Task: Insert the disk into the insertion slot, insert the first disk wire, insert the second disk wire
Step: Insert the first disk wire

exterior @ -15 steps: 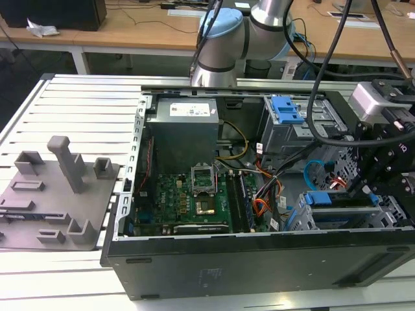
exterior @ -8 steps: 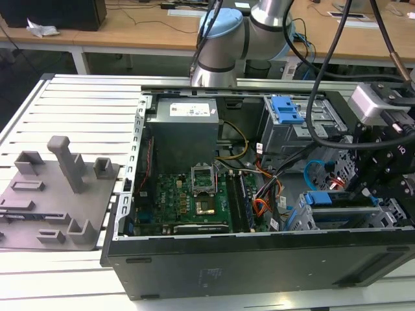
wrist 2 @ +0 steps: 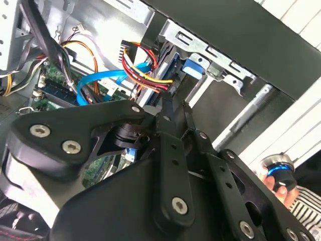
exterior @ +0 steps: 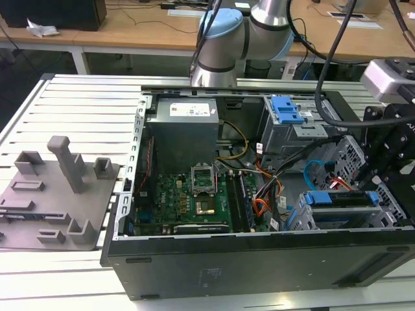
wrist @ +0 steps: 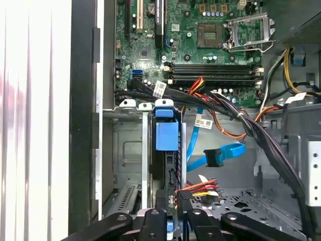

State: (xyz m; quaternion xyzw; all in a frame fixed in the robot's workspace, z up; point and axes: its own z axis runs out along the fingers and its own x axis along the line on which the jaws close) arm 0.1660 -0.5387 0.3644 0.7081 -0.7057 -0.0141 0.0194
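Closest to the lens in the second wrist view is the gripper [wrist 2: 173,103], a black linkage of bolted arms. Its tips are drawn nearly together and sit part open beside the small dark plug of the first disk wire [wrist 2: 145,65], the thin bundle of red, yellow and orange wires. That plug sits right at the exposed edge of the disk [wrist: 166,136], the silver drive in its bright blue plastic carrier. The drive stands seated in the insertion slot [wrist: 128,155], the grey perforated sheet-metal cage. Just beside it the second disk wire [wrist: 220,153], a light-blue looping cable, hangs loose with its dark plug unconnected. By my judgement the first wire's plug should meet the drive's connector square and be pushed straight in without twisting, with the light-blue cable and the black cable bundle [wrist: 251,130] kept out of the pinch.
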